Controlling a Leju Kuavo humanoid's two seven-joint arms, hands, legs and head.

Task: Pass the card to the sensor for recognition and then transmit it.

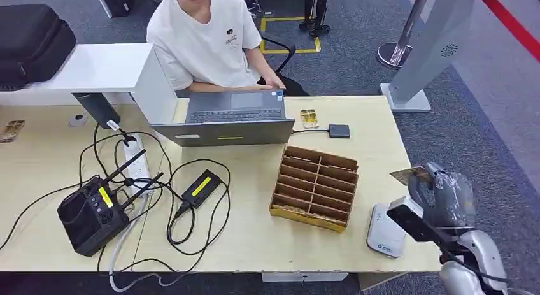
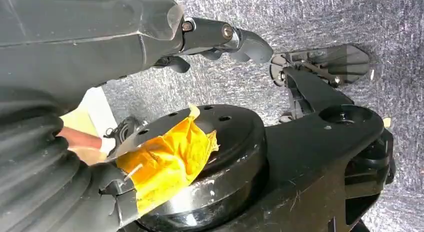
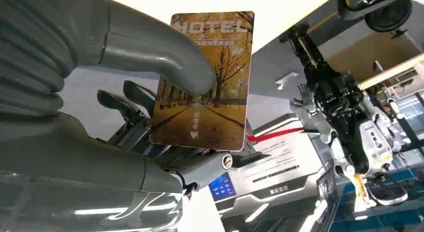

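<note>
A golden hotel card (image 3: 205, 81) printed with autumn trees is pinched between the thumb and fingers of my right hand (image 3: 125, 157). From the head view, my right hand (image 1: 440, 196) hovers past the table's right edge, holding the card (image 1: 409, 175) up above and to the right of the white sensor (image 1: 385, 231). The sensor lies flat at the table's front right corner. My left hand (image 2: 150, 36) hangs over grey carpet with nothing in it and its fingers (image 2: 245, 41) loosely extended.
A wooden slotted card box (image 1: 315, 188) stands just left of the sensor. Behind it lie another card (image 1: 309, 118) and a small black device (image 1: 339, 130). A person sits behind a laptop (image 1: 230, 120). A black radio unit (image 1: 92, 215) and cables cover the left of the table (image 1: 255, 237).
</note>
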